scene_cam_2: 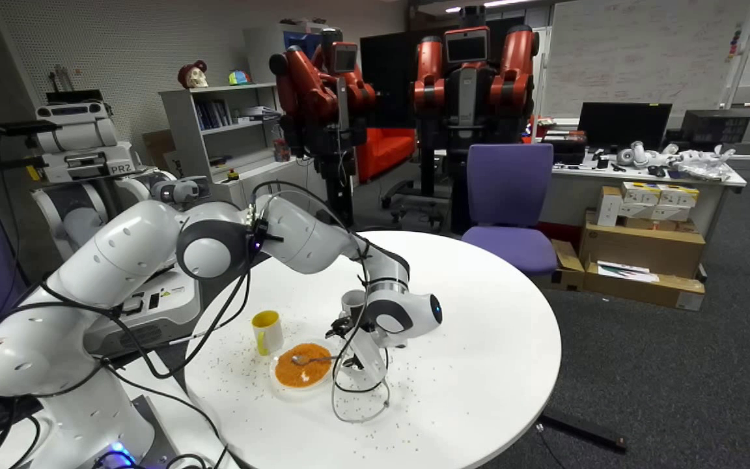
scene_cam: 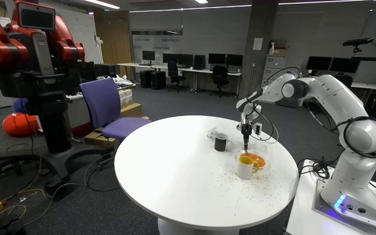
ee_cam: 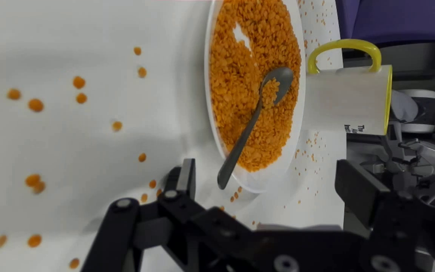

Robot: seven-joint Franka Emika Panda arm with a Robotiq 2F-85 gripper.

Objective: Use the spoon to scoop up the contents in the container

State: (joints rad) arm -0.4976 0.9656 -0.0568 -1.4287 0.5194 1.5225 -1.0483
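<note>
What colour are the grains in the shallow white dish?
Orange; the grains show best in the wrist view.

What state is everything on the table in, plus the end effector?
End effector: open, holding nothing.
Contents: loose orange grains, spread unevenly.
Container: upright, uncovered.
Spoon: lying on the contents, some in its bowl.
Yellow-handled mug: upright.
Dark mug: upright.
Clear item: too small to tell.
Table: scattered with stray grains.

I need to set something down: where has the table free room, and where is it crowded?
The broad free patch of table lies between the dark mug and the purple chair. It is crowded around the white dish with spoon and orange grains: yellow-handled mug close beside, gripper near its rim, stray grains about.
</note>
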